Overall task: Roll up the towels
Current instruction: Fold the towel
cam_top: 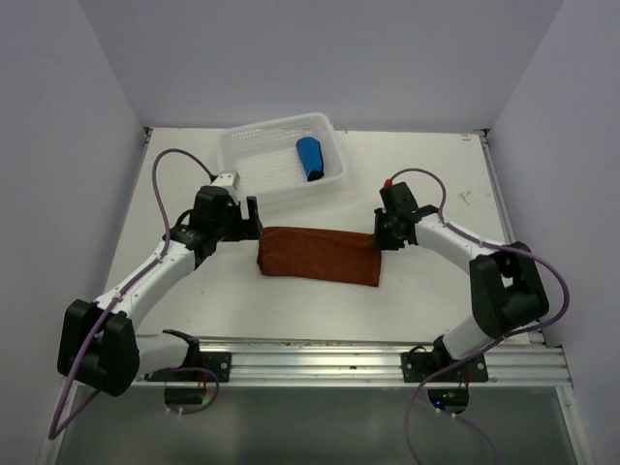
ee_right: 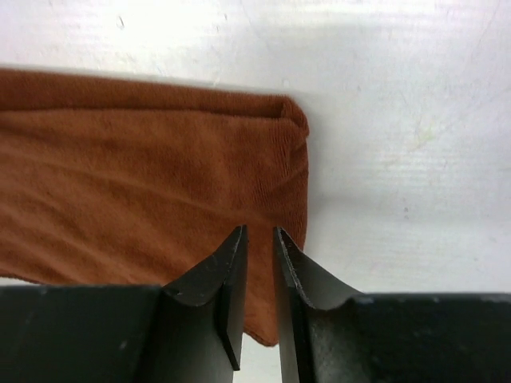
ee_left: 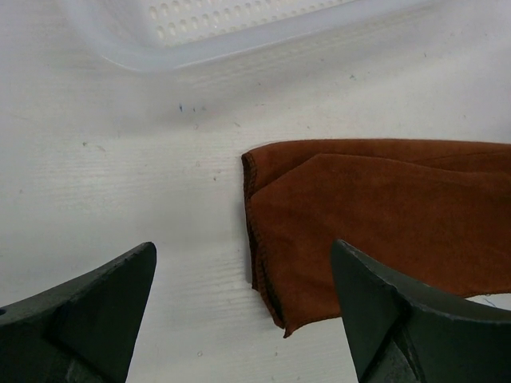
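Brown towel (cam_top: 320,255) folded flat, long strip; blue towel (cam_top: 309,158) rolled. Left gripper (ee_left: 243,247) wide, right gripper (ee_right: 258,233) narrow, grip unclear.

The light is bright and even, and it comes from above. The white table (cam_top: 417,300) looks a bit washed out. Shadows are soft and faint. The view from above is sharp. Up close, my left fingers (ee_left: 88,319) are dark and fuzzy, and the basket (ee_left: 263,32) is blurry. My right fingers (ee_right: 207,303) look almost black.
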You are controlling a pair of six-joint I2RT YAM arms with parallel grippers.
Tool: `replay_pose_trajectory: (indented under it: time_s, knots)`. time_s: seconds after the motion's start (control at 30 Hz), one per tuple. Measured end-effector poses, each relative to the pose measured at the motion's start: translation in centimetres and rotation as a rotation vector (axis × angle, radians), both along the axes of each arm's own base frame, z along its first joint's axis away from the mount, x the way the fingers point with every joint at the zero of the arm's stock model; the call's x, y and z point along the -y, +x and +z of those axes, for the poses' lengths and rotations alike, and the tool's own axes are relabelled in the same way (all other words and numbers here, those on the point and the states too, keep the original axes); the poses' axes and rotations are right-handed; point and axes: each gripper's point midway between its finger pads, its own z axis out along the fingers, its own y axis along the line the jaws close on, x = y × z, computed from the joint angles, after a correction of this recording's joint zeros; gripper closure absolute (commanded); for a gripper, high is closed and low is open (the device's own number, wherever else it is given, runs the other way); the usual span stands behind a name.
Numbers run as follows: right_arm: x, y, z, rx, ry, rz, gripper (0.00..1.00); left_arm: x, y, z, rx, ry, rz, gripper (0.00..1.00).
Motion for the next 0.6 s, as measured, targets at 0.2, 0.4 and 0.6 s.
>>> replay_pose_trajectory:
  time_s: [0.2, 0.4, 0.6]
  knots:
    - [0.0, 2.7, 0.1, 0.028, 0.004, -0.019, 0.88, 0.9, 0.2, -1.7, -0.036, 0.011, -0.021, 0.08]
    - [1.0, 4.1, -2.0, -0.003, -0.013, -0.057, 0.92, 1.5, 0.1, -3.5, -0.071, 0.023, -0.039, 0.08]
    - [1.1, 4.4, -2.9, -0.013, -0.017, -0.064, 0.75, 1.6, 0.0, -3.8, -0.080, 0.025, -0.043, 0.09]
